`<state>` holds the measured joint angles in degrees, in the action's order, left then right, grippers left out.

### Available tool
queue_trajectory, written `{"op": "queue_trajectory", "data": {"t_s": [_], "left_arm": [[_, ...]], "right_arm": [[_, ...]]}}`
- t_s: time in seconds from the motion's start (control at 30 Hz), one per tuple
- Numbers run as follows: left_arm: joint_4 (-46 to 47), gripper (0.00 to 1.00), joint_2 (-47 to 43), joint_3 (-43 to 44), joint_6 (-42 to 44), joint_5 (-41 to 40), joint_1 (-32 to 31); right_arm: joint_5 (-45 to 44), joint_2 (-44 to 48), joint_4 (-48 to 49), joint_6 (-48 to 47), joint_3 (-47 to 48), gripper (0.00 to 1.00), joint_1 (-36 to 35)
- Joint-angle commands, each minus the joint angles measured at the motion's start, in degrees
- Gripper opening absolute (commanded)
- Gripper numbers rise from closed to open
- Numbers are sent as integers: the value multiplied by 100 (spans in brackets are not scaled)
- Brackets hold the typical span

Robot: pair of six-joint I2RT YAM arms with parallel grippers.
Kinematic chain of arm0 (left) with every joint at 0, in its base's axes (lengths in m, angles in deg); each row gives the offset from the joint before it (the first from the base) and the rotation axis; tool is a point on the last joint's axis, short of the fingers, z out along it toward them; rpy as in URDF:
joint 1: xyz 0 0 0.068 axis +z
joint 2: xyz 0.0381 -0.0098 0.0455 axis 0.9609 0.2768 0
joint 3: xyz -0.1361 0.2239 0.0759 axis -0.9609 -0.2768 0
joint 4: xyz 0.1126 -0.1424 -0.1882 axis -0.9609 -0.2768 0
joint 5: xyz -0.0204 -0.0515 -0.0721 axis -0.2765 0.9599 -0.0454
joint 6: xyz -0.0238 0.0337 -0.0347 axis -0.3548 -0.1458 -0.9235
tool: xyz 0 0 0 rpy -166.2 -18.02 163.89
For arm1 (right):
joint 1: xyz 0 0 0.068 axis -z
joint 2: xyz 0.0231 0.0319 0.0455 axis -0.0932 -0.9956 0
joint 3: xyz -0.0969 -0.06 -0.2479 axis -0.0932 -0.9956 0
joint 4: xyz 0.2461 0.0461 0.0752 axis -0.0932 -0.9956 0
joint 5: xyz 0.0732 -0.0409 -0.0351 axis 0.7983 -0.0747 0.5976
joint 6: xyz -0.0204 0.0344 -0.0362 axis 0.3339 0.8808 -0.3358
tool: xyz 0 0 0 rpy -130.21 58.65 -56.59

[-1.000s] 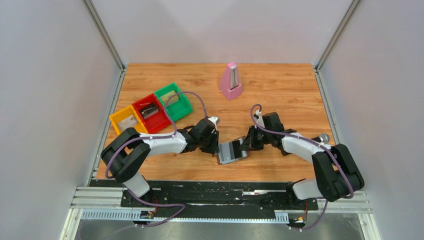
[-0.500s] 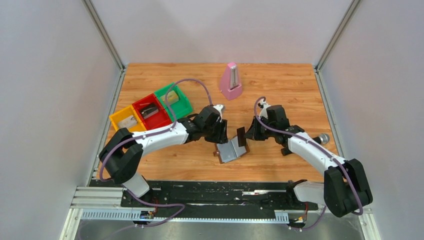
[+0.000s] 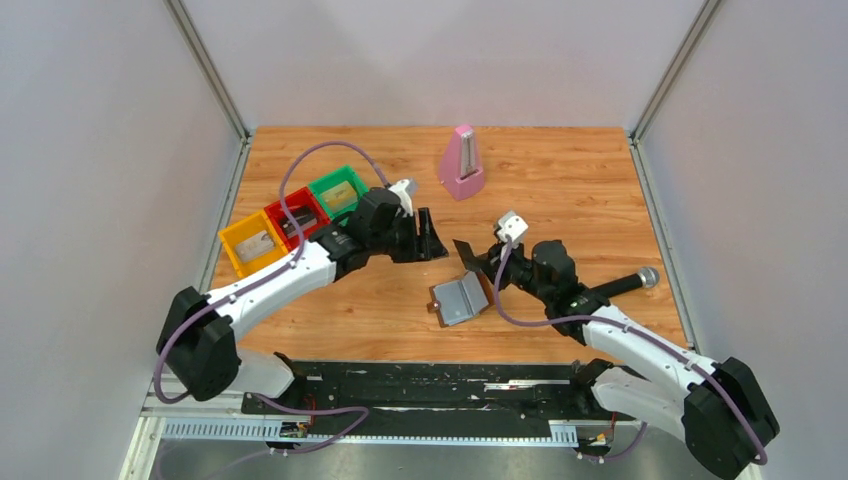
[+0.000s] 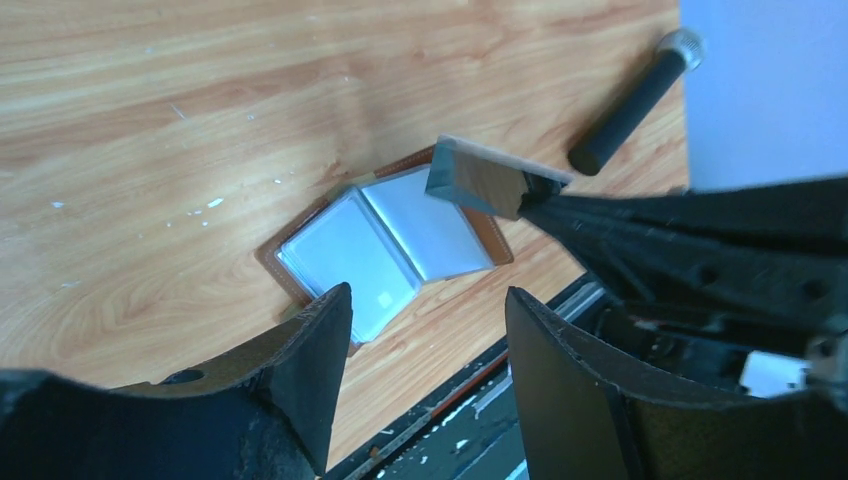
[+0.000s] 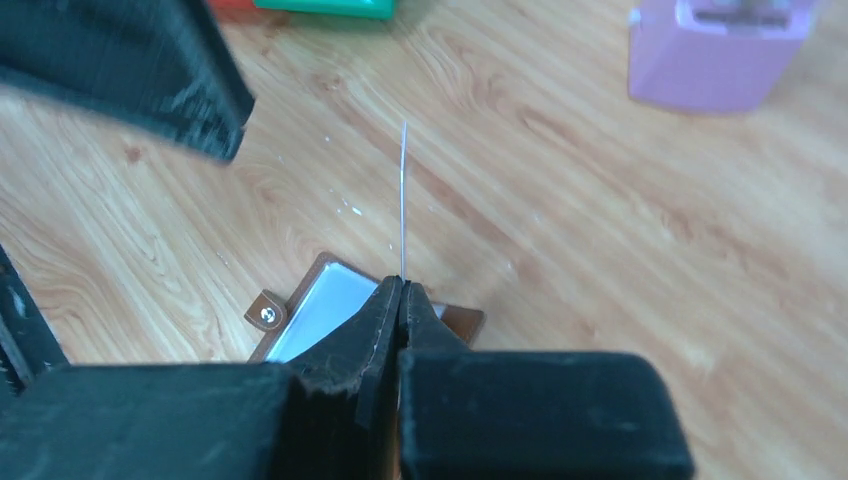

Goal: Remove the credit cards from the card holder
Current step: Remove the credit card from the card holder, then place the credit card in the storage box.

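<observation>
A: Right pincer (image 5: 402, 290) is pressed together on just the bottom edge of one card (image 5: 403, 200). That's a thin hold, so a quick swing could slip it.
B: Left pincer (image 3: 428, 235) hangs spread and empty close by, so they could clash. Holder (image 3: 459, 298) lies open on the surface (image 3: 560, 180) below. There's room beyond it, with trays (image 3: 300, 222) to the left.

Table (image 3: 560, 190): orange-brown wood grain.
Card holder (image 4: 365, 255): grey-blue inside, brown rim and tab.
Card (image 4: 478, 180): dark grey, glossy, tan top edge.
Metronome (image 3: 462, 163): pink.
Yellow tray (image 3: 226, 243), red tray (image 3: 283, 200), green tray (image 3: 328, 177): plain colour.
Microphone (image 3: 615, 285): black body, silver head.
Cables (image 3: 300, 160): purple.
Arms (image 3: 290, 275): white and black.
</observation>
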<state>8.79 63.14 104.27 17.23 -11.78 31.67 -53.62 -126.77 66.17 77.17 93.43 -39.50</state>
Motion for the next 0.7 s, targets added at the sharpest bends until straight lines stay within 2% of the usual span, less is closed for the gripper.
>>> {"op": "queue_trajectory", "data": {"t_s": [0.0,0.23,0.4,0.67], "left_arm": [[140,67,-530,-147,-368,529,374],[-22,73,-1126,-409,-498,463,510],[21,73,-1087,-484,-682,715,526],[488,71,-1016,-883,-1050,987,531]], "right_arm": [[-389,88,1612,-1572,-376,0,-594],[-1355,90,2892,-3180,-925,0,-1729],[-2069,-47,3158,-3661,-999,0,-2165],[-2418,-12,3204,-3902,-1044,0,-2479]]}}
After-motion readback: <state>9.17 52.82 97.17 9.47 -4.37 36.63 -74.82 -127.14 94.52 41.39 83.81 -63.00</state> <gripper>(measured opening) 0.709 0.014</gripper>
